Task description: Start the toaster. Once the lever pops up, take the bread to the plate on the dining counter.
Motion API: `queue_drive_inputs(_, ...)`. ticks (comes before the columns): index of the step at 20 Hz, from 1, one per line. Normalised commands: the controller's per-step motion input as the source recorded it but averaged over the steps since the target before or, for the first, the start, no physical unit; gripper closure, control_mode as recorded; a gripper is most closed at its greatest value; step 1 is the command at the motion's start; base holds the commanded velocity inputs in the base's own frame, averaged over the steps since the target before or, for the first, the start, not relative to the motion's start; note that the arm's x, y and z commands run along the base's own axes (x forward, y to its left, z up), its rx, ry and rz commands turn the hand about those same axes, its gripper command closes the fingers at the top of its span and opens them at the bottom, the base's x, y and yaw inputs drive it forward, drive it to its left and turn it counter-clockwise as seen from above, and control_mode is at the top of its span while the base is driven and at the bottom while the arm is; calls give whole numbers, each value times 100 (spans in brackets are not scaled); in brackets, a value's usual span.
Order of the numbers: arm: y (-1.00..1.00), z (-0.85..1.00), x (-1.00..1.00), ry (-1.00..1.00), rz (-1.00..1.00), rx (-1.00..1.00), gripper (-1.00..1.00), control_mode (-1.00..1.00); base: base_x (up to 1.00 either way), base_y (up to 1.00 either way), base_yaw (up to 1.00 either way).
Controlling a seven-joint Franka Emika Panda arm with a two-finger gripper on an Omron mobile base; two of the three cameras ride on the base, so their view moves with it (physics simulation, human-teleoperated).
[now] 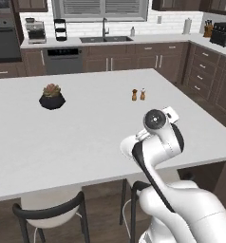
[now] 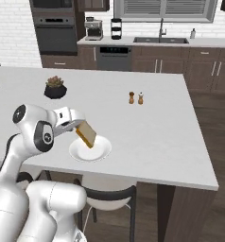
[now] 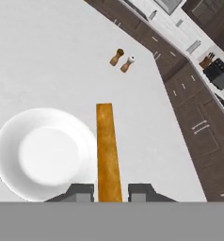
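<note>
The bread [image 3: 108,150] is golden brown. The plate [image 3: 41,153] is plain white. The dining counter [image 2: 147,123] is white on top. One little shaker [image 2: 131,98] is brown and the other shaker [image 2: 141,98] is brown with a white top. The plant pot [image 2: 55,90] is black. The cabinets [image 1: 148,59] are dark brown.

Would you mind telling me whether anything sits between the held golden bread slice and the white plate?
Nothing visible does. The gripper is shut on the golden bread slice, which hangs just above the round white plate. The plate's surface is bare, and the two small shakers stand well away across the white counter.
</note>
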Motion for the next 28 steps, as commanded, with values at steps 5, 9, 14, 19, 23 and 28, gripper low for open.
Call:
queue_drive_inputs(5, 16, -21, 9, 12, 3, 0, 100, -100, 0, 0, 0)
queue_drive_inputs(9, 6, -18, 10, 4, 0, 0, 100, -100, 0, 0, 0)
queue_drive_inputs(14, 0, -7, 33, 0, 0, 0, 100, -100, 0, 0, 0)
queue_drive_inputs(19, 0, -17, 40, 0, 0, 0, 100, -100, 0, 0, 0)
queue_drive_inputs(23, 0, -26, 17, 0, 0, 0, 100, -100, 0, 0, 0)
queue_drive_inputs(28, 0, -20, 8, 0, 0, 0, 100, -100, 0, 0, 0)
